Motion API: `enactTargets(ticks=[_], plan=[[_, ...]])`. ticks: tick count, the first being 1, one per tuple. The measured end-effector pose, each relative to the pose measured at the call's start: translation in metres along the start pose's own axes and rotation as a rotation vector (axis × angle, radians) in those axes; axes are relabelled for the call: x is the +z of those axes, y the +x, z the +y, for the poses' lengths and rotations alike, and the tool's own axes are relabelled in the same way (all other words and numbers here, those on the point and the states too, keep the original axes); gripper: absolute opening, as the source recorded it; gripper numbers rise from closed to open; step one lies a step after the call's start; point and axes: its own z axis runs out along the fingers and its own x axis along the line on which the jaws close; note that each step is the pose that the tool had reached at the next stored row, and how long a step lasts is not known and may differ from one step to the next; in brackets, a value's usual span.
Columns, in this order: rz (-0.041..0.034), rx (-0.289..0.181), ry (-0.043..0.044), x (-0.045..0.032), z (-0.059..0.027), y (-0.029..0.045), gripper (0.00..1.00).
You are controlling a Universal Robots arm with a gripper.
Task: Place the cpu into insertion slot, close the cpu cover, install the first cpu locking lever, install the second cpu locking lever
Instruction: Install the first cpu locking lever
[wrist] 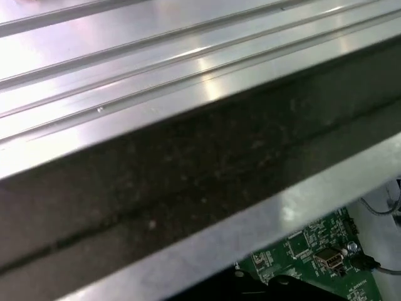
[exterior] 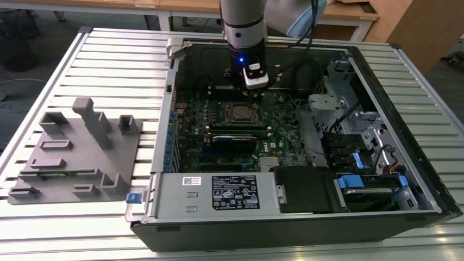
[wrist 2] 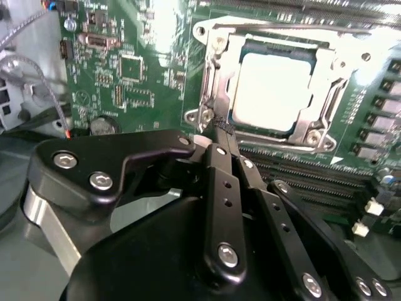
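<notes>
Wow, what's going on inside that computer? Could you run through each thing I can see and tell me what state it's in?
cpu: seated in the socket, silvery top facing up.
insertion slot: filled by the chip.
cpu cover: closed down flat around the chip.
gripper: fingers shut, tip beside a corner of the cover.
computer case: lying on its side, side panel off.
grey fixture block: resting on the table at the exterior view's left, a thin green memory stick in one of its slots.

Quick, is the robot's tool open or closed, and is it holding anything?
Tool: closed, holding nothing, its tip beside the cpu cover.
</notes>
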Motion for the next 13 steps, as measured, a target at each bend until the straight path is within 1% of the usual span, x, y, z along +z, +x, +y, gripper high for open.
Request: enactTargets(ticks=[1, 4, 5, 6, 8, 11, 13], plan=[[0.0005, 0.0, 0.0015, 0.0, 0.0, 0.0, 0.11], [0.0004, -0.001, 0.002, 0.0, 0.0, -0.0001, 0.11], [0.005, -0.001, 0.0039, 0.0002, 0.0001, -0.0001, 0.11], [0.0193, -0.001, 0.0101, 0.0004, 0.0, -0.0001, 0.11], [0.0521, -0.001, 0.024, 0.0008, 0.0, -0.0001, 0.11], [0.102, -0.002, 0.0448, 0.0015, 0.0001, -0.0001, 0.11], [0.1366, -0.002, 0.0595, 0.002, 0.0001, -0.0002, 0.11]])
